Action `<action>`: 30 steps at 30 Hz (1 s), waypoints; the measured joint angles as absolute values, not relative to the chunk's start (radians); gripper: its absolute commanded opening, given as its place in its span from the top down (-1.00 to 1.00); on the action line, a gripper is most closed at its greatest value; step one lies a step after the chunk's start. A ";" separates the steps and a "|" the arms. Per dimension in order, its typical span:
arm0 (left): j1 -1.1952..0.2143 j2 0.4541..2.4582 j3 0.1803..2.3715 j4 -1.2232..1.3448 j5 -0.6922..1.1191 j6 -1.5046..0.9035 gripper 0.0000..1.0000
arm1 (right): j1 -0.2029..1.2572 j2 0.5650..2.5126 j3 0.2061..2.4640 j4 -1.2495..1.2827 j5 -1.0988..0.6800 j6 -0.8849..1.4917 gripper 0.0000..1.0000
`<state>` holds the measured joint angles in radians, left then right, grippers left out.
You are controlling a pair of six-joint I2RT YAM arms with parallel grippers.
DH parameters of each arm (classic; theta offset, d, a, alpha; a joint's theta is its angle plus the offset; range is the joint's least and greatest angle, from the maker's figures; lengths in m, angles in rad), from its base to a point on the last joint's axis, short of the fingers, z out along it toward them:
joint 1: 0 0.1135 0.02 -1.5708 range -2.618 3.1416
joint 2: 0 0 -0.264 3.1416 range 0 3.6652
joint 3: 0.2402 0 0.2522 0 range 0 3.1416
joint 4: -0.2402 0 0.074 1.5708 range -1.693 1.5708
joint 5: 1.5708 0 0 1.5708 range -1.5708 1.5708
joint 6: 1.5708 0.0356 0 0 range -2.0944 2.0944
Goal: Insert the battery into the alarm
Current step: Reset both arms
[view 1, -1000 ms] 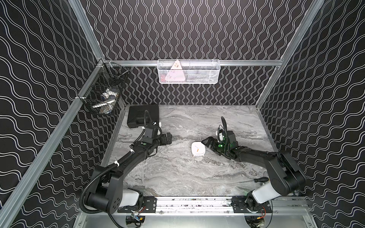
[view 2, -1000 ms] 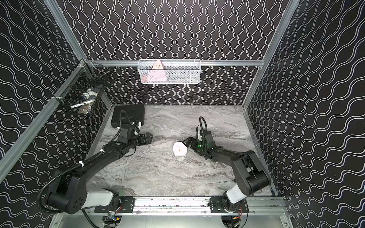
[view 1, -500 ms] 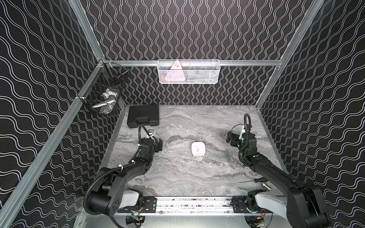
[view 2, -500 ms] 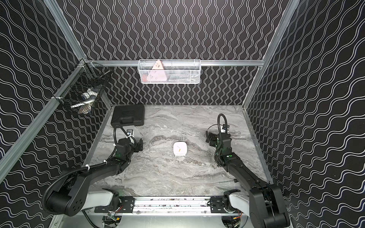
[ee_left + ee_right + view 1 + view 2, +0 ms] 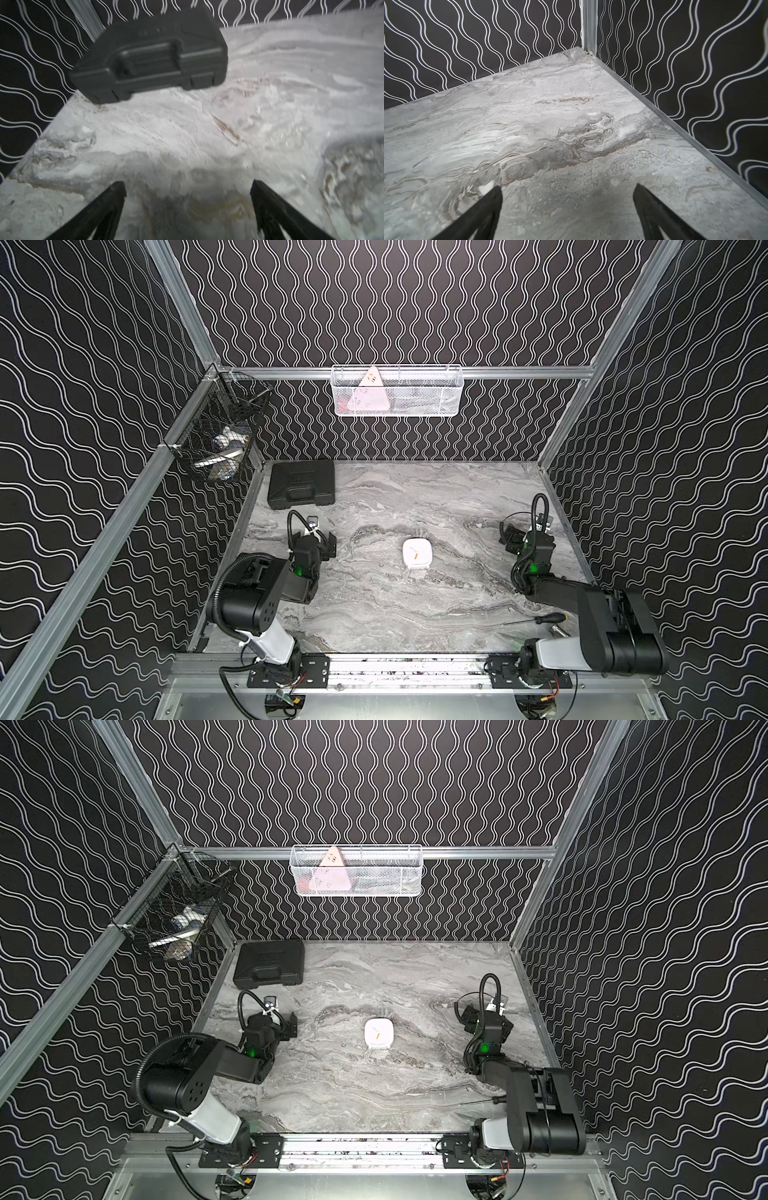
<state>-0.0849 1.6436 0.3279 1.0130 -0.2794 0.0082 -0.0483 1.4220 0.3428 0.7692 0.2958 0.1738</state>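
Observation:
The alarm (image 5: 417, 553) (image 5: 379, 1033) is a small white rounded-square clock. It lies face up on the marble table, one orange hand showing, in both top views. The battery is out of view. My left gripper (image 5: 321, 538) (image 5: 287, 1025) sits low over the table to the alarm's left, well apart from it. In its wrist view it is open (image 5: 188, 187), with only bare marble between the fingers. My right gripper (image 5: 512, 534) (image 5: 468, 1016) is moving above the table near the right wall, far from the alarm. It is open too (image 5: 568, 190) and holds nothing.
A shut black case (image 5: 301, 484) (image 5: 149, 54) lies in the back left corner. A thin screwdriver (image 5: 536, 619) and a small grey cylindrical bit (image 5: 556, 630) lie by the right arm's base. A white wire basket (image 5: 397, 391) and a black one (image 5: 216, 435) hang on the walls.
Both arms have drawn back from the alarm, the left toward the left wall and the right toward the right wall. The alarm has not moved, and both grippers stayed open.

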 measured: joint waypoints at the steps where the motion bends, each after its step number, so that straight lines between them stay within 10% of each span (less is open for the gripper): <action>1: -0.080 1.645 0.336 1.016 -0.279 -0.006 -0.98 | -0.064 1.445 0.342 0.789 0.279 0.177 -0.98; 30: -0.071 1.650 0.348 1.024 -0.268 -0.027 -0.98 | -0.074 1.658 0.390 0.955 0.048 0.134 -0.99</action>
<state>-0.0708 1.6501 0.3485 1.0241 -0.2680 -0.0269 -0.0738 1.6577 0.3901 0.9550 0.0479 0.1341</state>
